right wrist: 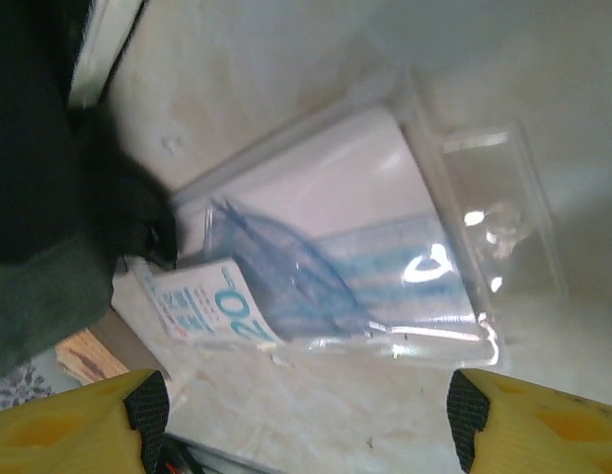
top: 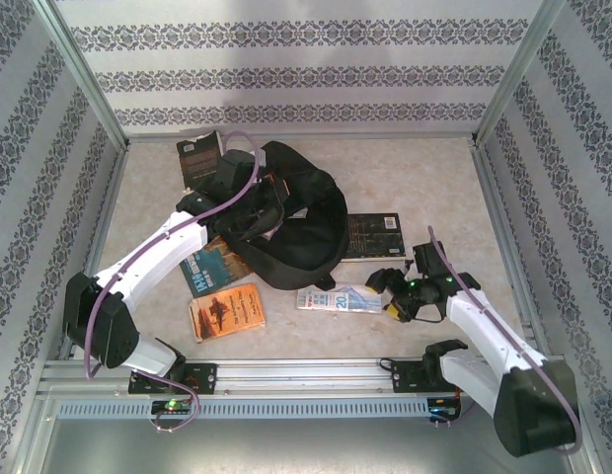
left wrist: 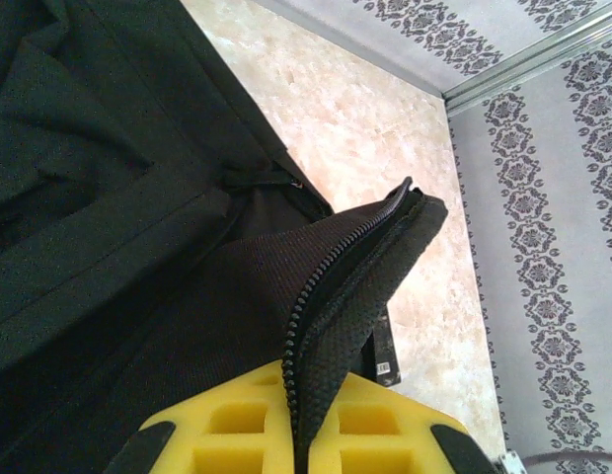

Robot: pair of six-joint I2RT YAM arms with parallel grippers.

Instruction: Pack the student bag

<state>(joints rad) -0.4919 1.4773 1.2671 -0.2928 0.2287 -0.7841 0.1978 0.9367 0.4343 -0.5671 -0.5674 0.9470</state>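
Observation:
The student bag (top: 301, 227), a large black fabric backpack, lies crumpled in the middle of the table. My left gripper (top: 259, 202) is over its left part, and in the left wrist view its yellow fingers (left wrist: 237, 425) are shut on the bag's zippered edge (left wrist: 355, 267), which is lifted into a peak. My right gripper (top: 385, 294) is low at the bag's near right and stands open (right wrist: 306, 439). Just beyond its fingertips lies a clear plastic packet (right wrist: 336, 247) with a "20" label, flat on the table (top: 338, 298).
A black book (top: 199, 158) lies behind the bag at the far left, and another black book (top: 373, 235) lies to the bag's right. A blue book (top: 209, 267) and an orange book (top: 227, 311) sit near left. Patterned walls enclose the table.

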